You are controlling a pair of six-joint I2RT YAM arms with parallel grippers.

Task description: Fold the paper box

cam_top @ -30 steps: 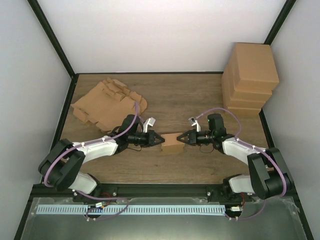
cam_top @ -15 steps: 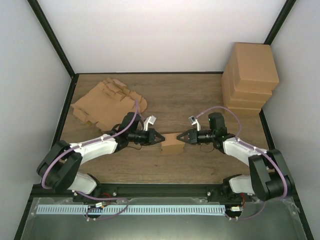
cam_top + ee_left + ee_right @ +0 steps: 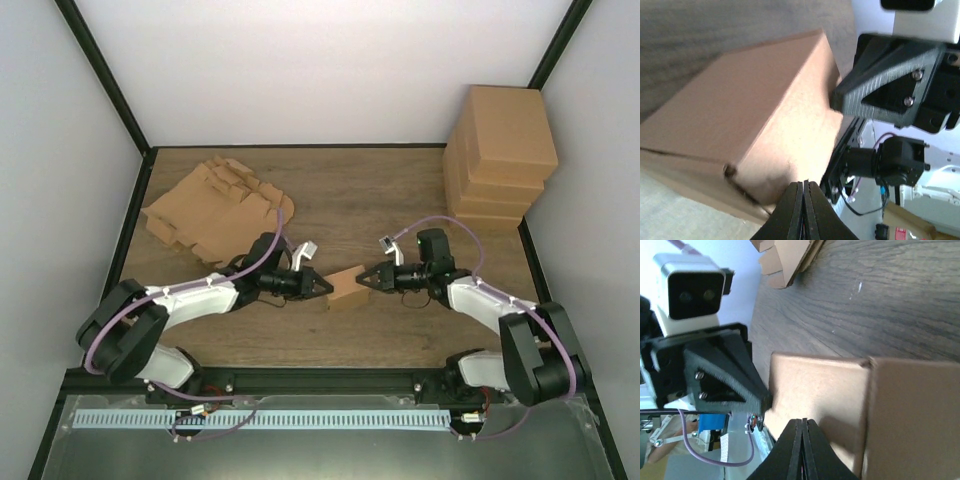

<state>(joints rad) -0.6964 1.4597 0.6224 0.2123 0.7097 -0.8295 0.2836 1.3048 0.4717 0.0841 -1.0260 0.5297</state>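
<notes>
One paper box (image 3: pixel 345 288) lies between left claw (image 3: pixel 325 287) and right claw (image 3: pixel 364 279) (both closed).

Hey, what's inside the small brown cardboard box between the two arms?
The small brown cardboard box shows only closed outer faces from every view; whatever is inside is covered.

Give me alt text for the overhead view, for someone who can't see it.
A small cardboard box is held above a wooden table, with the shut left gripper at one end and the shut right gripper at the other. Flat cardboard blanks lie far left; a stack of closed boxes stands far right.
</notes>
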